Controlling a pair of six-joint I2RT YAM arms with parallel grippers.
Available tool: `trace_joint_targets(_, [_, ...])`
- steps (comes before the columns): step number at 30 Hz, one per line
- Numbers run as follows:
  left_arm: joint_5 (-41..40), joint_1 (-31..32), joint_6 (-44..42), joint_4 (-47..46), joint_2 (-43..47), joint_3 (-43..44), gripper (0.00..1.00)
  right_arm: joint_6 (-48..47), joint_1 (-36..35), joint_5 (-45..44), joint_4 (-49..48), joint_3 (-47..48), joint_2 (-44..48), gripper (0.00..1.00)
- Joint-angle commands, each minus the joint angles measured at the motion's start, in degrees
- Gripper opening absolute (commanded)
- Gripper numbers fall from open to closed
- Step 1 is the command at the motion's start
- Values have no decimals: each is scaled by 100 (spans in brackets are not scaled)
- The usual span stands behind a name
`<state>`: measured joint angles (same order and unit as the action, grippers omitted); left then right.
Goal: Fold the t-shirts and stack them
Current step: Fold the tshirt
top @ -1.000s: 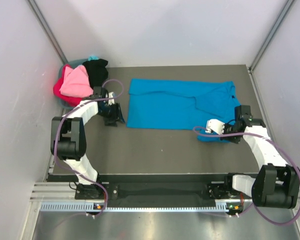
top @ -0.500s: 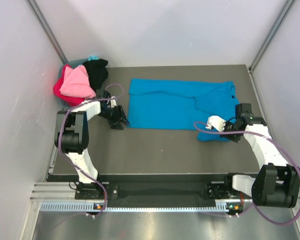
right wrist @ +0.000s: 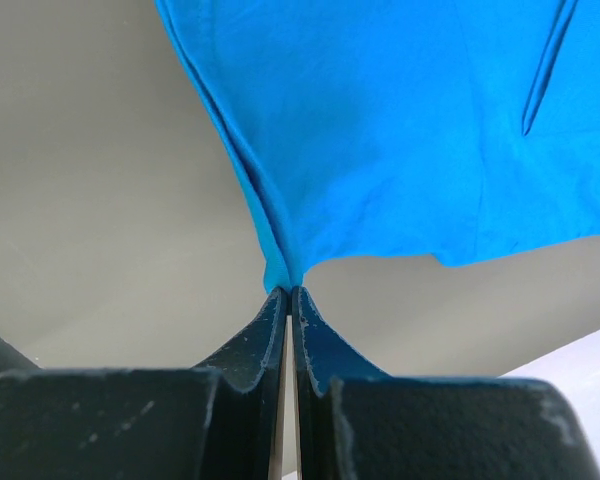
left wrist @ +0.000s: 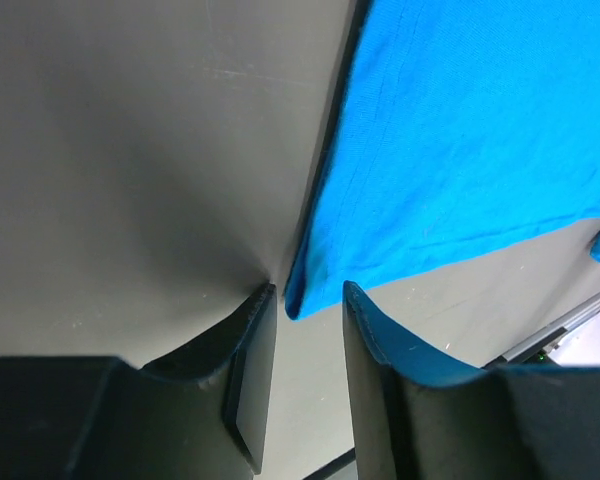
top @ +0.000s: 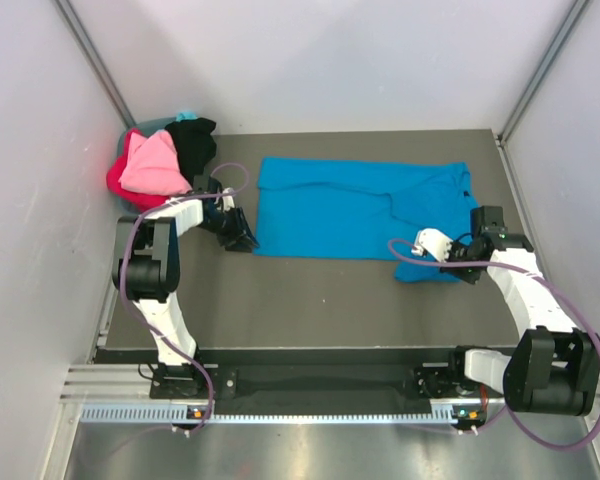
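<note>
The blue t-shirt (top: pixel 360 210) lies spread across the far middle of the dark table (top: pixel 330 300), its long side running left to right, with a flap of cloth folded over on its right half. The left gripper (left wrist: pixel 308 300) sits low at the shirt's near left corner. Its jaws stand a little apart, and the wrist view shows the tip of that corner lying in the narrow gap between them, with grey table showing on both sides. The right gripper (right wrist: pixel 290 292) is at the shirt's near right corner with its jaws pressed together, pinching the edge of the blue cloth. Creases run from the pinched spot up into the rest of the shirt, and the hem beside it curves clear of the table. At the far left corner of the table, against the wall, a pink t-shirt (top: pixel 152 165), a red t-shirt (top: pixel 125 185) and a black t-shirt (top: pixel 193 140) are heaped together. A bit of a teal basket (top: pixel 185 115) shows behind them, well apart from the blue one.
</note>
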<state>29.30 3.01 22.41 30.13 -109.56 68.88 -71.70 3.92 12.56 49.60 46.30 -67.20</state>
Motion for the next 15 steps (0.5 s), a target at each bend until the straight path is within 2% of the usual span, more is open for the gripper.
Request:
trace_joint_targets(1, [23, -2, -114, -157, -101, -42, 38, 130, 29, 159, -117, 168, -56, 0])
trace_joint_targets(9, [-213, 139, -246, -25, -233, 46, 35, 262, 30, 203, -241, 134, -109, 0])
trace_joint_targets(15, [-539, 192, -290, -7, -259, 20, 20, 262, 29, 195, -302, 10, -48, 0])
